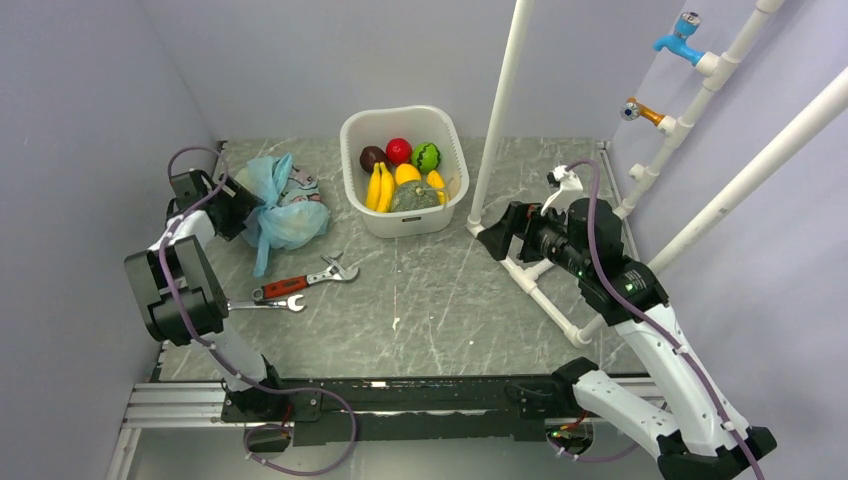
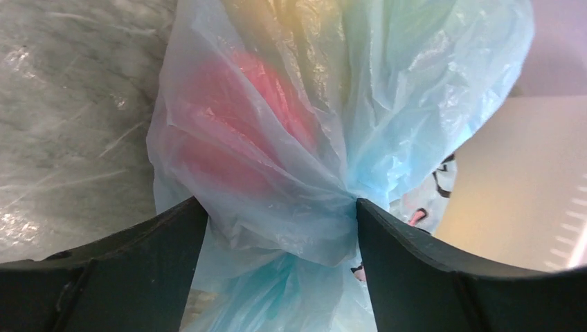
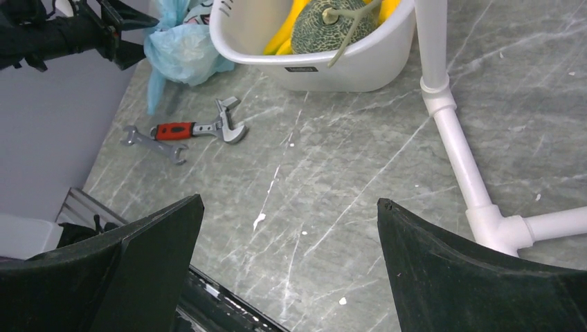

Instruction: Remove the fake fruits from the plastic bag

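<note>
Counter [image 1: 450,310]: grey veined stone, carrying everything below. White pipe frame [image 1: 497,110] upright on right half, foot rails flat on the stone. Blue tap [image 1: 682,38] and orange tap [image 1: 638,110] high on far-right pipes.

White tub [image 1: 408,224] at far centre, just left of frame's upright. Holds fake fruits [image 1: 384,190]: bananas [image 1: 374,186] on left side, red apple [image 1: 399,150] at back, yellow round one [image 1: 406,173] in middle. Also in tub: dark maroon ball [image 1: 372,157] at back left, green striped ball [image 1: 426,157] at back right, grey-green netted melon [image 1: 412,196] at front.

Plastic bag [image 1: 290,222], light blue and crumpled, on counter close left of tub; touching it or not, cannot tell. Printed face partly showing on top. From left wrist camera: red rounded shape [image 2: 235,124] behind the film, yellow tint above it at top edge. Kind of fruit not certain.

Left hand [image 1: 243,207] at bag's left side, low over counter. Closing on gathered neck of bag, fingers [image 2: 138,270] still wide apart on either side of bunched film, not clamped yet.

Right hand [image 1: 495,238] right of tub, beside frame's foot, well apart from bag. Spread wide, nothing between fingers [image 3: 484,277], bare counter beneath.

Adjustable wrench [image 1: 305,281], red grip, on counter in front of bag. Plain spanner [image 1: 265,304] just beside it, nearer the arm bases; touching or not, cannot tell.
</note>
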`<state>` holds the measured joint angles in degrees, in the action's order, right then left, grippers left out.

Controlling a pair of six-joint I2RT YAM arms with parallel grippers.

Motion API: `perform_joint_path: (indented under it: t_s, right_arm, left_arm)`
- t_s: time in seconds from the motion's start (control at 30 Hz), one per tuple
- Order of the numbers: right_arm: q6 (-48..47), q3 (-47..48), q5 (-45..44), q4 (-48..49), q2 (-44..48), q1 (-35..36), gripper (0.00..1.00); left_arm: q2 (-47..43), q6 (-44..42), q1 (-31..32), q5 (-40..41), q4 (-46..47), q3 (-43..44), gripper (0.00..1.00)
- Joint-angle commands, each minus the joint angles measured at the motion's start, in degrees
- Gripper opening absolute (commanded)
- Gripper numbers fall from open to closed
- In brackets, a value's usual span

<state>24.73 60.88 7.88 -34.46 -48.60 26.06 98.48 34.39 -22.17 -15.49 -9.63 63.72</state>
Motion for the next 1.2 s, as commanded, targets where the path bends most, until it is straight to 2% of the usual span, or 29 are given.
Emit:
perform_joint_path:
  t_s: [0.0,0.07,0.17,0.37,0.47,0.57,0.67,0.8,0.9,1.07,1.17]
  right_arm:
    - [2.09,-2.51,1.80,3.93,2.83,-0.08,1.00]
    - [2.28,-2.42,0.89,3.02,2.93,-0.06,1.00]
    - [2.77,-2.41,1.08,2.44,3.34,-0.05,1.00]
    - [3.27,-2.78,1.31,2.65,2.87,-0.07,1.00]
    - [2.88,-3.09,1.60,3.37,2.66,-0.16,1.00]
    - [2.80,-2.14,1.29,2.47,1.96,-0.05,1.00]
    - [2.57,-2.35,1.95,3.40,2.17,-0.04,1.00]
    - [2.24,-1.25,1.44,2.53,1.32,-0.02,1.00]
    - [2.25,-1.09,2.23,2.81,1.47,-0.09,1.00]
    - [2.39,-0.11,1.67,1.73,1.67,-0.07,1.00]
    - [2.15,-1.10,1.74,3.10,1.98,-0.02,1.00]
  left_arm:
    - [-1.36,3.86,-1.27,-11.18,8.11,-0.43,0.77]
    - [-1.48,3.68,-1.21,-11.78,7.39,0.12,0.68]
    - [-1.53,2.85,-1.31,-12.27,5.96,0.99,0.49]
    - [-4.86,3.99,-1.36,-17.55,3.80,1.97,0.35]
    - [-9.88,5.54,-1.35,-20.05,6.06,-0.85,0.25]
    - [-15.20,4.30,-1.34,-21.55,7.98,-3.06,0.10]
    - [-19.08,3.02,-1.37,-27.05,10.34,-4.05,0.00]
    - [-22.03,5.30,-0.34,-34.05,12.33,-4.54,0.00]
    - [-24.89,3.41,3.97,-35.98,12.75,-3.85,0.00]
    - [-28.67,-6.13,14.05,-32.16,-0.85,0.77,0.00]
    - [-30.91,-6.33,16.93,-34.79,-4.54,-1.29,0.00]
